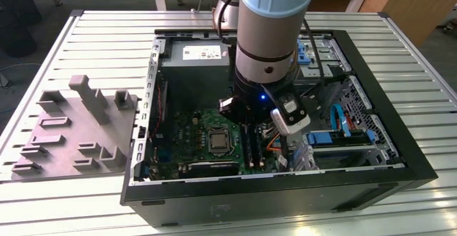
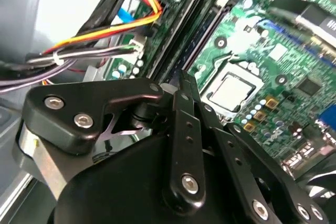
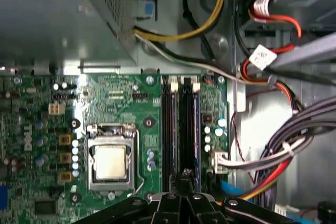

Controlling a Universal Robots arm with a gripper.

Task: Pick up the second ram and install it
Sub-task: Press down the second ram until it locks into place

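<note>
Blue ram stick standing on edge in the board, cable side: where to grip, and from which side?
The ram stick: take its top long edge, pinching across the thin faces, from straight above the motherboard. It stands on edge with its lower edge seated, so likely only the top edge is free.

The arm (image 1: 275, 11) comes down from the top centre of the exterior view, a thick pale blue and silver column standing almost upright, its dark wrist section reaching the middle of the frame with a small blue light lit on it. Below the wrist hangs the black gripper (image 1: 246, 119), pointing straight down. In both wrist views its black linkage bars and bolts rise from the lower edge, and the jaws (image 3: 186, 173) stand drawn close together at a narrow tip.
</note>
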